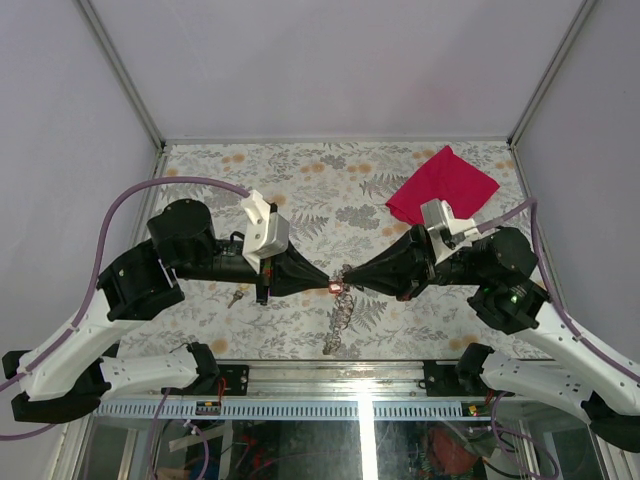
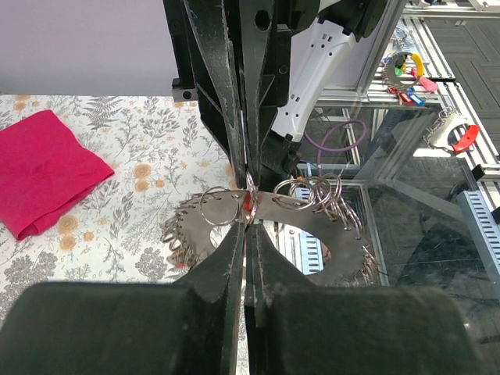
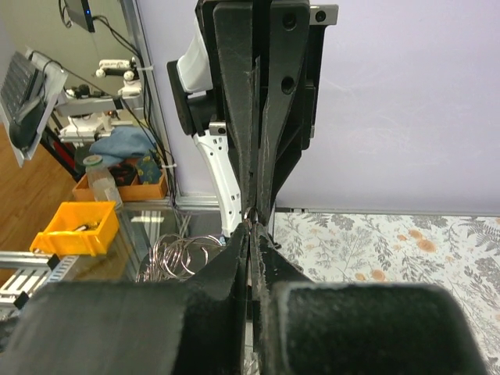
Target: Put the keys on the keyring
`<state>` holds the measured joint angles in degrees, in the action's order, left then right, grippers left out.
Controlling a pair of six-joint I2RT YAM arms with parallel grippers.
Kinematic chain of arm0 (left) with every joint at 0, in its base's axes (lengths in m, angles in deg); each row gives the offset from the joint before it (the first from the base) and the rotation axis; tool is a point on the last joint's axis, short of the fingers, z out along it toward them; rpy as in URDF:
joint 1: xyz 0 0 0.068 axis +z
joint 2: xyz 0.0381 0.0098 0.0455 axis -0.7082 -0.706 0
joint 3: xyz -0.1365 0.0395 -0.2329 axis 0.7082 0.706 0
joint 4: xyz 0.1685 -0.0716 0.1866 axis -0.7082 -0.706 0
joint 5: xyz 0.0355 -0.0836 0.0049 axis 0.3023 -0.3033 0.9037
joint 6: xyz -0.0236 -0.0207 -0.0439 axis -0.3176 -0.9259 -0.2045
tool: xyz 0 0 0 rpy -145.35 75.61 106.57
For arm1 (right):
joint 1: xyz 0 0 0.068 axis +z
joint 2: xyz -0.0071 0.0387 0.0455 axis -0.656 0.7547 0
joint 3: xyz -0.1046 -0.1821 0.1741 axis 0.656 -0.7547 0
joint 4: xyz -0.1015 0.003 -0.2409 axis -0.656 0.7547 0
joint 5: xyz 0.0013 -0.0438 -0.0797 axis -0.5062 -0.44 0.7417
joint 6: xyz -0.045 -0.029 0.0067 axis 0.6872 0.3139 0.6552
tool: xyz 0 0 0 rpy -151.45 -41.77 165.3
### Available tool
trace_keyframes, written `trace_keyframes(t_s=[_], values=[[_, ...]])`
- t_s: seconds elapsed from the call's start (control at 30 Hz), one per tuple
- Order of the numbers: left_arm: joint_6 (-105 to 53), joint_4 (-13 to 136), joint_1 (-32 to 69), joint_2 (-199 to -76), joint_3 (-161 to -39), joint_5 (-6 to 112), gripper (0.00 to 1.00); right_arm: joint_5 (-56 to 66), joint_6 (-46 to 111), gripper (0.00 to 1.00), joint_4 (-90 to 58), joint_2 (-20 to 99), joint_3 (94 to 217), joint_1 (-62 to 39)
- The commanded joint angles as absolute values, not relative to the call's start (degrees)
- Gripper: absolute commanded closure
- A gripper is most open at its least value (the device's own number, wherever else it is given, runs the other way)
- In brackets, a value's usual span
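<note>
Closest to the lens in each wrist view are my own black fingers point(image 2: 223, 262), pressed flat together. I have the left gripper point(image 2: 247, 226) and the right gripper point(image 3: 251, 231) meeting tip to tip above the worktop point(image 1: 300, 170), midway between its left and right edges and nearer the near edge. Both pairs of fingers are squeezed together with no gap.

The red key point(image 2: 248, 205) sits right at that meeting point, lifted off the surface, with only a scrap of its red head showing. I can't tell which gripper clamps it. One keyring point(image 2: 219, 205) touches it, just to its left in the left wrist view.

A bunch of rings point(image 1: 340, 318) trails from below the tips toward the near edge. The second key point(image 1: 237, 296) lies flat on the worktop under my left arm, toward the near left side and well apart from the tips. Its colour is plain metal grey. The red cloth point(image 1: 443, 185) lies folded by the far right corner.
</note>
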<state>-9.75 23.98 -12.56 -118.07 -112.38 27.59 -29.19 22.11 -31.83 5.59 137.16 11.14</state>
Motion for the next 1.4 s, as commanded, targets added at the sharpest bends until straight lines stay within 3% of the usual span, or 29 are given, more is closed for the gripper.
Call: trace_keyframes(t_s=[0.0,0.27,0.53,0.7,0.83,1.0,1.37], values=[[-10.47,27.04,-12.79,-117.34,-111.45,27.11,1.0,-22.72,17.37,1.0,-46.0,3.67,136.11,11.33],[-10.78,27.6,-12.82,-117.77,-111.29,27.02,1.0,-18.23,13.06,1.0,-53.42,3.65,133.57,11.38],[-11.06,30.17,-12.81,-117.15,-111.33,27.97,0.91,-17.18,13.15,1.0,-53.92,3.88,132.48,11.31],[-11.42,33.94,-12.82,-115.58,-110.91,29.34,0.83,-18.0,13.76,1.0,-53.1,3.74,132.4,11.37],[-11.35,36.79,-12.8,-115.1,-110.65,30.55,0.65,-19.97,13.88,1.0,-52.49,4.33,132.94,11.38],[-11.11,38.79,-12.77,-115.79,-110.58,30.51,0.52,-21.34,13.62,1.0,-51.92,4.89,133.3,11.38],[-11.37,39.36,-12.83,-116.94,-108.37,32.23,0.52,-21.35,13.8,1.0,-52.13,4.8,133.44,11.34]])
